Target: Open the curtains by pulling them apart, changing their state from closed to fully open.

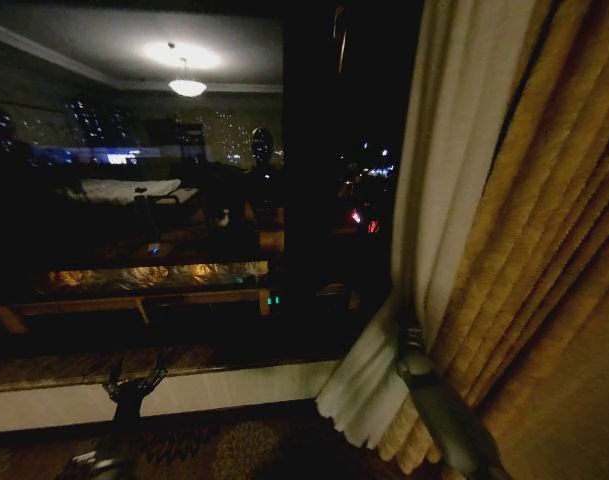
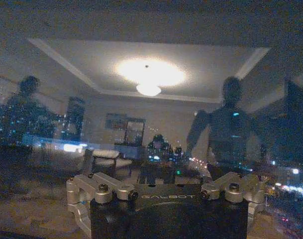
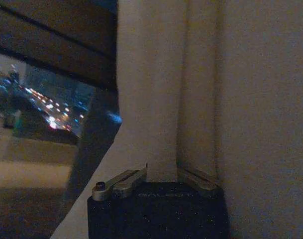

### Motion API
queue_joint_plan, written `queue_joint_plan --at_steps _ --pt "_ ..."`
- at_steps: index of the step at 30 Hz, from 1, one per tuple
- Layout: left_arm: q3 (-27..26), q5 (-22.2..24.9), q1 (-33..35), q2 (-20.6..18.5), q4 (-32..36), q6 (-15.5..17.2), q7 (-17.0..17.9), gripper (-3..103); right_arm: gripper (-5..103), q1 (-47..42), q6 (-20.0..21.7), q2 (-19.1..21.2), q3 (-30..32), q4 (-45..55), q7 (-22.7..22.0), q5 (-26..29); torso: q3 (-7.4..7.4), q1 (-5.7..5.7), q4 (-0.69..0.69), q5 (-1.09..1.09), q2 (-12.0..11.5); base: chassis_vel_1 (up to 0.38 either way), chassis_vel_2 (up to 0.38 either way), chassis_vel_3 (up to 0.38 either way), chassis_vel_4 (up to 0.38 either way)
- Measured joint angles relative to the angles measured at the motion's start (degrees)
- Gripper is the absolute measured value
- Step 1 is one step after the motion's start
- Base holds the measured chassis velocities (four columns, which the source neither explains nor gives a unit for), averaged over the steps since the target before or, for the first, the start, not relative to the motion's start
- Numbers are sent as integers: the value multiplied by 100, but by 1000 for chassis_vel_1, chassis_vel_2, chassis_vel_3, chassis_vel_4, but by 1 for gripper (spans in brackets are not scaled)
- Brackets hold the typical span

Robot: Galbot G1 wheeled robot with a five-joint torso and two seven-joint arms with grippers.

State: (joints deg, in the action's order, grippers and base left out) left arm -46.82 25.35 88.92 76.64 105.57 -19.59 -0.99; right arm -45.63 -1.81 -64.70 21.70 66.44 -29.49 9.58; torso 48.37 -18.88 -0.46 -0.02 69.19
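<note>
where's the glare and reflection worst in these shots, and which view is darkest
Head view: darkest, with the ceiling lamp mirrored in the window glass and the left gripper barely lit. Left wrist view: lamp glare blooms on the glass. Right wrist view: dim, the right gripper closed on the sheer cream-white pleated curtain.

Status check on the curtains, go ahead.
Right gripper shut on the sheer curtain, bunched against golden drapes. Left gripper open, low by the sill. Window uncovered.
</note>
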Motion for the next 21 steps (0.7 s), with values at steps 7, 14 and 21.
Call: queue_joint_plan --at_steps 7,14,21 --pt "0 0 0 0 0 0 0 100 -3 -575 -15 16 -181 834 182 448 0 0 0 2 0 0 0 0 0" --pt "0 0 0 0 0 0 0 100 18 -1273 -364 63 -391 1953 934 816 1 0 -1 3 -1 0 0 0 0" --pt "0 0 0 0 0 0 -1 100 45 -2124 -423 314 -404 3177 1724 1108 1 0 -1 0 -1 0 0 0 0"
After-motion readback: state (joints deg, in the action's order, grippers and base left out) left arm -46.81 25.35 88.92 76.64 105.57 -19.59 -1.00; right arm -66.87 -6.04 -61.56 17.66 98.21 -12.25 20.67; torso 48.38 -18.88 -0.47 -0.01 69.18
